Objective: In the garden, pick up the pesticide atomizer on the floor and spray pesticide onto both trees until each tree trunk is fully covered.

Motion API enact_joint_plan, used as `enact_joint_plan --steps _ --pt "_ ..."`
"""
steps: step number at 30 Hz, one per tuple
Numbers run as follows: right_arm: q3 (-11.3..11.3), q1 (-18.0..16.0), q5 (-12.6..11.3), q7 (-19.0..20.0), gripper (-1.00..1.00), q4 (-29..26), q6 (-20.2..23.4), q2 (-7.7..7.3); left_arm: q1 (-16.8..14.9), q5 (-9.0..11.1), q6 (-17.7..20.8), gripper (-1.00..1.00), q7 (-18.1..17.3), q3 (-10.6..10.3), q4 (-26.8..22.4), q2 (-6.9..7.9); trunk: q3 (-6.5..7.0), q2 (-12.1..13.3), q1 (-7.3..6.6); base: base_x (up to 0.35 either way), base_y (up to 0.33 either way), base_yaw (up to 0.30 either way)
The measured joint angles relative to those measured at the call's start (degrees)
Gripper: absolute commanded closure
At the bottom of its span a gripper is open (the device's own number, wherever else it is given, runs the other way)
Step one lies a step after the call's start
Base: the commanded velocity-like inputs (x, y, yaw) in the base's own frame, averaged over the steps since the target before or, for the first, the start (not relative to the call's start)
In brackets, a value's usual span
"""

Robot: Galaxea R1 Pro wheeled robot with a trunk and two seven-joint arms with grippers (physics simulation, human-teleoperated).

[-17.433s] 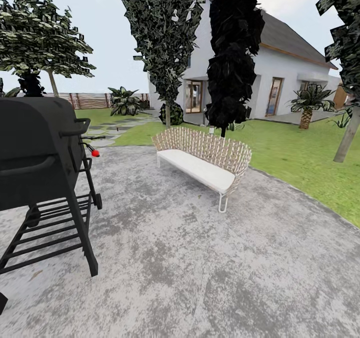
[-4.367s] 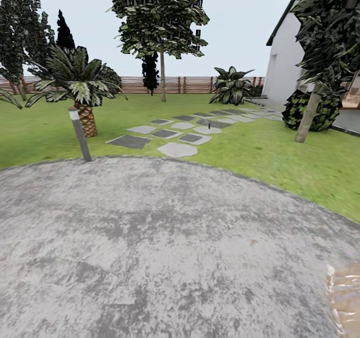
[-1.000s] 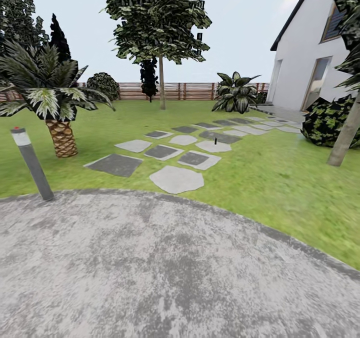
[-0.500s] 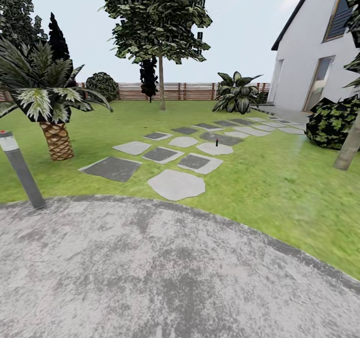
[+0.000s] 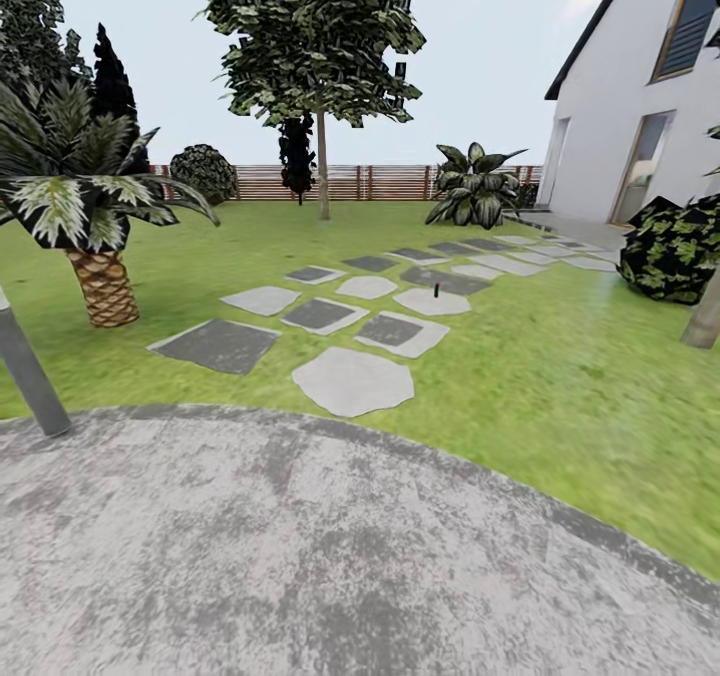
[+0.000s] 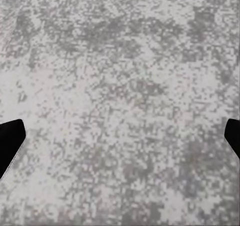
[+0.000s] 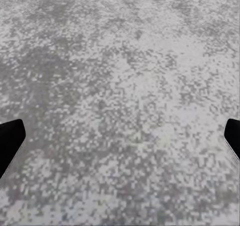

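From the head view, the robot stands on a mottled grey paved area (image 5: pixel 330 566) at the edge of the garden lawn (image 5: pixel 560 376), looking out over a run of flat stepping stones (image 5: pixel 352 380). On one of the farther stones stands a small dark upright object with a reddish top (image 5: pixel 436 288), too small to make out for certain, though by its place on the ground it may be the pesticide atomizer. A tall tree with a bare trunk (image 5: pixel 322 161) rises well behind it near the wooden fence (image 5: pixel 400 182); a second trunk (image 5: pixel 704 318) shows at the right edge beside a dark shrub (image 5: pixel 676 250), near the white house (image 5: pixel 630 106). A short palm (image 5: pixel 100 286) and a grey post (image 5: pixel 32 376) stand at the left. In the left wrist view, the left pincer (image 6: pixel 120 141) hangs over bare paving, its dark tips wide apart and holding nothing. In the right wrist view, the right pincer (image 7: pixel 120 141) is likewise spread wide and empty. As I judge it, nothing of the task is done: the bottle is not picked up and neither trunk is sprayed.
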Motion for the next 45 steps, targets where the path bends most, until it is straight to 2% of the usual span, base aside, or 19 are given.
enact_joint_plan --steps 45 --pt "0.0 0.0 0.0 0.01 -1.0 0.02 0.0 0.0 0.0 0.0 -0.04 -1.0 0.0 0.0 0.0 0.0 0.0 0.0 0.0 0.34 0.0 0.0"
